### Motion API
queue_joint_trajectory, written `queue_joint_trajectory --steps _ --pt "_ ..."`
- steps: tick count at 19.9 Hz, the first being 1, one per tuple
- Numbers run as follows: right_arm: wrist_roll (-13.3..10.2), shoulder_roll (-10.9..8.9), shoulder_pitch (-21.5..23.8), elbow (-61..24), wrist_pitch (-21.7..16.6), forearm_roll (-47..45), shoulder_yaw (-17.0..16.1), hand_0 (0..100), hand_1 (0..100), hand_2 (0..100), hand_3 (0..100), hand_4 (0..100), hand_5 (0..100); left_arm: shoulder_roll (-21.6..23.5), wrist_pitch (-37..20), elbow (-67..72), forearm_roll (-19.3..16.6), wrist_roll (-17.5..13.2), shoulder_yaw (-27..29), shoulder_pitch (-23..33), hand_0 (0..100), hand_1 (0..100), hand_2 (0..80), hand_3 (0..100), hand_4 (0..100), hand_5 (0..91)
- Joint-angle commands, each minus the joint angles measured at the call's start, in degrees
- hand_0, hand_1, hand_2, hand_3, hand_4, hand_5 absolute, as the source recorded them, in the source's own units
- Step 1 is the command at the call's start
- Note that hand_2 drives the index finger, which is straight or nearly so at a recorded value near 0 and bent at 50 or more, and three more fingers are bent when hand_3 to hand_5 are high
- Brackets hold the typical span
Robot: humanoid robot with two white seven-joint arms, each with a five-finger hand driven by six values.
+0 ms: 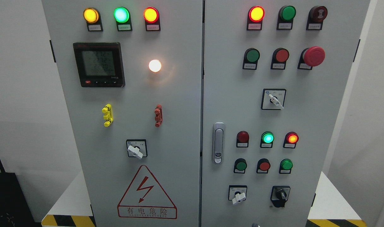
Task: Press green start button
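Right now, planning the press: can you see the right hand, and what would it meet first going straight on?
No hand is in view, so its line cannot be judged. A small grey tip at the bottom edge is too little to identify. Ahead stands the cabinet's right door.

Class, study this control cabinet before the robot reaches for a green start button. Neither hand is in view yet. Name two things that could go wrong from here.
1. Wrong target: several green controls look alike, such as the upper green button and two lower green buttons; the labels are too small to read.
2. Neighbour press: a red button and the emergency stop mushroom sit in the same row as the upper green button, so a drifting reach might hit them.
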Motion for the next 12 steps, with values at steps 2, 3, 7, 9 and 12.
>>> queue_joint_trajectory --steps 2,3,7,9,12 --pt "0.02 0.0 0.03 -0.06 -0.06 0.0 -0.03 7 15 0 0 0 0 0.0 -0.02 0.0 0.0 -0.02 0.0 -0.02 12 56 0.0 0 0 0.0" --pt "0.02 0.0 0.03 -0.06 -0.06 0.0 -0.03 7 15 0 0 0 0 0.0 -0.02 0.0 0.0 -0.02 0.0 -0.02 12 56 0.0 0 0 0.0" --pt "0.02 0.0 0.03 -0.15 -0.06 0.0 -0.03 7 15 0 0 0 0 0.0 -0.02 0.0 0.0 -0.02 0.0 -0.02 12 56 0.0 0 0 0.0" --pt "0.02 0.0 -0.05 -0.07 -0.15 0.0 -0.03 7 15 0 0 0 0 0.0 -0.02 0.0 0.0 -0.02 0.0 -0.02 12 56 0.0 0 0 0.0" --pt "0.02 -0.09 -0.23 -0.15 -0.5 0.09 -0.12 7 15 0 0 0 0 0.0 -0.02 0.0 0.0 -0.02 0.0 -0.02 12 56 0.0 0 0 0.0"
